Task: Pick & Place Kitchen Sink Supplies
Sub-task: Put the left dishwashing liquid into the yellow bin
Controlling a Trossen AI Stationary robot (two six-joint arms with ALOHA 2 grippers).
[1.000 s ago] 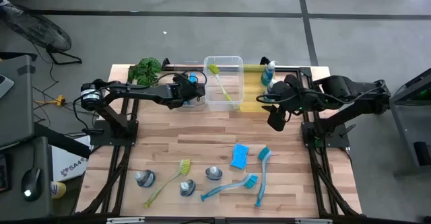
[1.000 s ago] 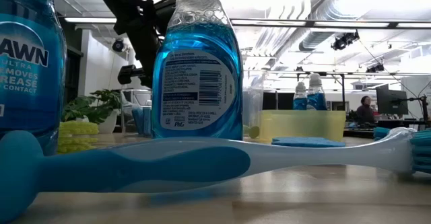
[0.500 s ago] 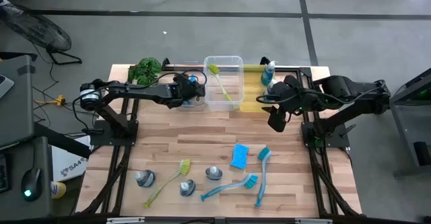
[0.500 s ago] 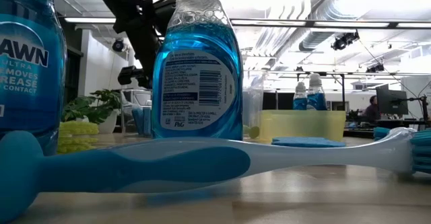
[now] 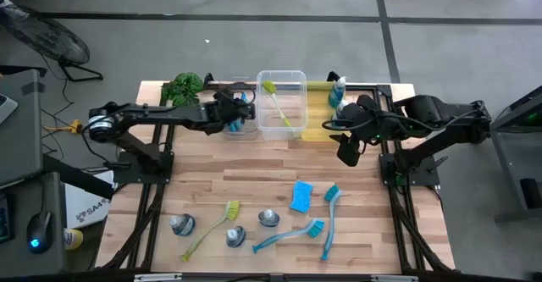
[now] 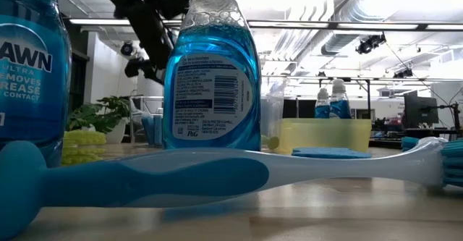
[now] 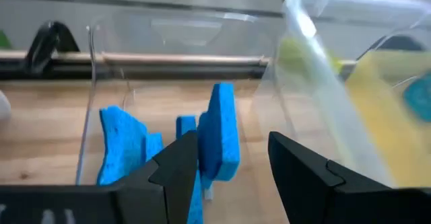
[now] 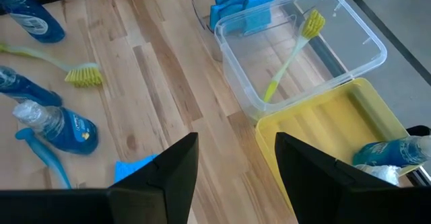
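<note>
The left pincer [image 7: 232,163] is hanging open and empty above flat blue sponges [image 7: 219,130] standing in a small clear plastic bin [image 5: 240,119]; the right pincer [image 8: 236,163] is hovering open, holding nothing.

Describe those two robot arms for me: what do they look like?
Both are dark, jointed arms. The left arm has a pale ring at its outer joint; the right arm looks bulkier. Each gripper, left and right, has two flat, angular black fingers.

The near dish-soap bottle [image 6: 25,67], cut off by the low view's edge, reads "AWN", "ULTRA" and "CONTACT". The upright bottle [image 6: 211,74] beside it shows a back label with a barcode and "P&G"; its fine print is unreadable.
</note>
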